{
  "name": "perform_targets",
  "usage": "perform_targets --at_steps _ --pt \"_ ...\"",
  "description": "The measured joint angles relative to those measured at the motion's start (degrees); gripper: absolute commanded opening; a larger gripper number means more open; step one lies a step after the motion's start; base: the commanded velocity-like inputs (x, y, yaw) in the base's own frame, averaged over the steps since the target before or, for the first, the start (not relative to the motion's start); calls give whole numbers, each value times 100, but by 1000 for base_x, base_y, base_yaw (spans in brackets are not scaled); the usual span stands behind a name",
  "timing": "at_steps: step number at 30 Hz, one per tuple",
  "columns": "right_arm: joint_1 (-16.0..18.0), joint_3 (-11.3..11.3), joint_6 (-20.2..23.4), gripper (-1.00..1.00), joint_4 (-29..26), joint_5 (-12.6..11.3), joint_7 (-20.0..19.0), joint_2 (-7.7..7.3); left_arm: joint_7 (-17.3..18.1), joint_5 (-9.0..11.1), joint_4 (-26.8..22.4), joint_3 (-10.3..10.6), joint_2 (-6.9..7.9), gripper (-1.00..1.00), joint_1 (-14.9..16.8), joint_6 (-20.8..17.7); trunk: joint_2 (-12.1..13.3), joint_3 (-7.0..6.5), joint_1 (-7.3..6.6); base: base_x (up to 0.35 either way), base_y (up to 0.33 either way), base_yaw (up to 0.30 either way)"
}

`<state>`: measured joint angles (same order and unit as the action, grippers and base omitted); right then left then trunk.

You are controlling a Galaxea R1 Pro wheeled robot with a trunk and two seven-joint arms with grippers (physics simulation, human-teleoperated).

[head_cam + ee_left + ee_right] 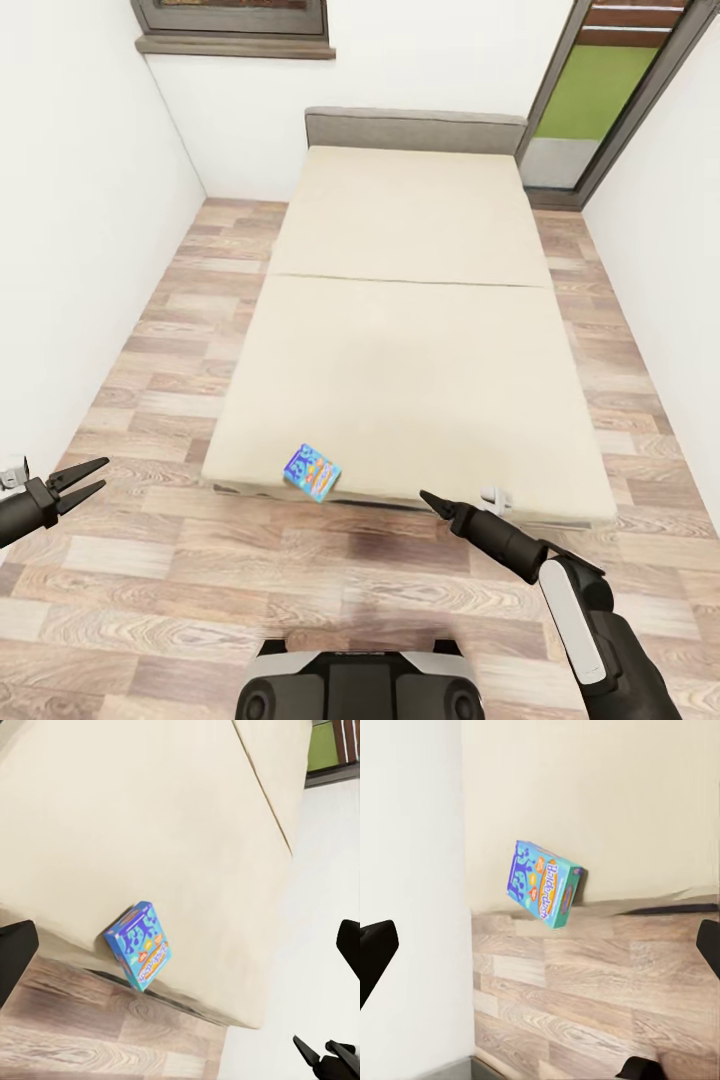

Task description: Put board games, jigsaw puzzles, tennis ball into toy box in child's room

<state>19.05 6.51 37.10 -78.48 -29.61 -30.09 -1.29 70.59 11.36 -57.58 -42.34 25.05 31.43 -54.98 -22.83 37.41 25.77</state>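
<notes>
- The robot faces the foot of the bed (420, 330) in the child's room; the toy box and the table lie outside these pictures, so how much has been packed cannot be told from here.
- 1 board game, the small blue box (312, 472), is plainly not yet put away. It sits at the foot edge of the mattress, overhanging the wood floor (150, 560), nearer the robot's left corner of the bed.
- No 2nd game is visible on the rest of the mattress; whether it is already in the box cannot be told.
- The blue box (139, 945) is tilted, apparently with 1 end on the bed edge and the other hanging out over the floor. In the head view its long axis runs diagonally, from near the robot's right toward far left.
- In the right wrist view its printed face and 1 narrow side (545, 893) both show.
- The left gripper (82, 480) hangs well left of the bed with its fingers apart, holding nothing.
- The right gripper (434, 501) is low by the foot edge, right of the box and apart from it; its fingers are wide apart and hold nothing.
- My judgement: picking up this blue box comes next, then carrying it to the toy box.
</notes>
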Motion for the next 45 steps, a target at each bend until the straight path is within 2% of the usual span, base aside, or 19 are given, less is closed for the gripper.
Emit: perform_targets --at_steps 11,24,30,45 --pt "0 0 -1 100 3 0 0 4 7 -1 -1 -2 0 100 0 0 0 -105 -1 -92 19 0" --pt "0 -1 -2 100 5 -2 0 4 -2 -4 -4 -6 5 100 -1 -1 0 -229 -2 -72 243 -4" --pt "-1 0 -2 100 4 -2 0 4 1 -4 -2 -7 8 100 1 -1 0 -284 -2 -2 236 -130" --pt "-1 -14 -10 100 -26 -1 0 4 15 -3 -1 -8 8 100 1 0 0 -412 -2 0 46 -162"
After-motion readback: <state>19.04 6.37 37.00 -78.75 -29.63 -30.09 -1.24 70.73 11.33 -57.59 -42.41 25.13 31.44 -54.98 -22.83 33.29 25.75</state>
